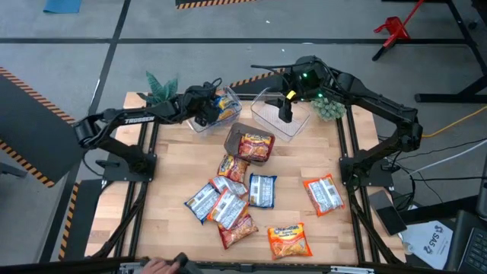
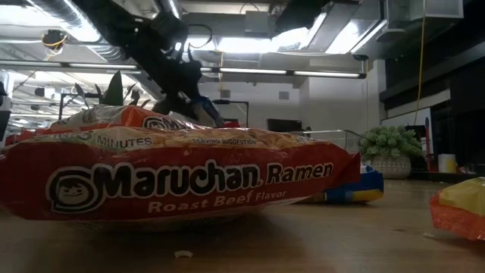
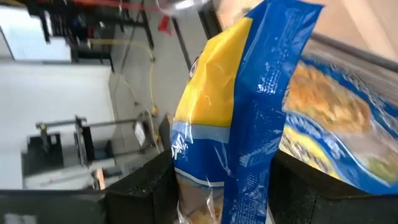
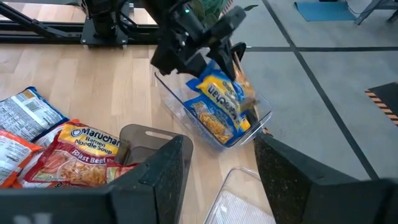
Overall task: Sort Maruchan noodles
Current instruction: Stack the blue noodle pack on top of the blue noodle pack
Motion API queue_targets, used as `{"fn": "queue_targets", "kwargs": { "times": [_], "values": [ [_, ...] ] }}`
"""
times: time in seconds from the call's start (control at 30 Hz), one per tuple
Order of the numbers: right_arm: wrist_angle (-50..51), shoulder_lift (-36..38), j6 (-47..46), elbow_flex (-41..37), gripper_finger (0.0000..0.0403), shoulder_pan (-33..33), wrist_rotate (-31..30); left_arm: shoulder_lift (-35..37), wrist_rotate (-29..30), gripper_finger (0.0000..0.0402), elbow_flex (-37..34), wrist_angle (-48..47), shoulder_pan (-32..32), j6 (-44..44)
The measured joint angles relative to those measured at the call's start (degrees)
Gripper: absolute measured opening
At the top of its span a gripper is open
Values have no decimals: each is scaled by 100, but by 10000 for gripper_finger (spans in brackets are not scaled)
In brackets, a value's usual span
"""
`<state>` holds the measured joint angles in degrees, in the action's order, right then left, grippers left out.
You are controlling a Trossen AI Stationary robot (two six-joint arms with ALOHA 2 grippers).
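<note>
Left gripper is clamped on a blue-yellow packet, holding it over the clear bin at the table's far left, where another blue-yellow one already lies. This looks like the drop-off step: next it should lower and release. Right gripper hovers spread and empty over the second clear bin; remaining packets lie mid-table, though the count is hard to tell.

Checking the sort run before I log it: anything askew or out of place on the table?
Nothing askew: the grey bin sits upright with a red packet in it. Otherwise, loose packets scatter mid-table, unsorted. The left end effector holds a blue-yellow packet over the clear bin; the right hovers over another bin.
</note>
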<state>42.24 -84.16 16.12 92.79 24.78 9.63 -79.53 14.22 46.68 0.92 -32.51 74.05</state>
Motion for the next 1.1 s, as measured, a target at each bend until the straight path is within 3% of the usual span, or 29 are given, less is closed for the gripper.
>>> {"fn": "queue_targets", "kwargs": {
  "times": [0.13, 0.47, 0.87, 1.1],
  "values": [
    [32, 0, -5, 0, 184, 0, -4, -304, -387, 191, 0, 141, -1, 219],
    [263, -2, -128, 2, 184, 1, -9, -732, -302, 191, -2, 685, -28, 748],
    [300, -2, -151, 2, 184, 0, 44, -730, -476, 193, -2, 537, -129, 710],
    [295, -4, -150, 2, 184, 2, 221, -730, 76, 195, -2, 374, -129, 280]
  ]
}}
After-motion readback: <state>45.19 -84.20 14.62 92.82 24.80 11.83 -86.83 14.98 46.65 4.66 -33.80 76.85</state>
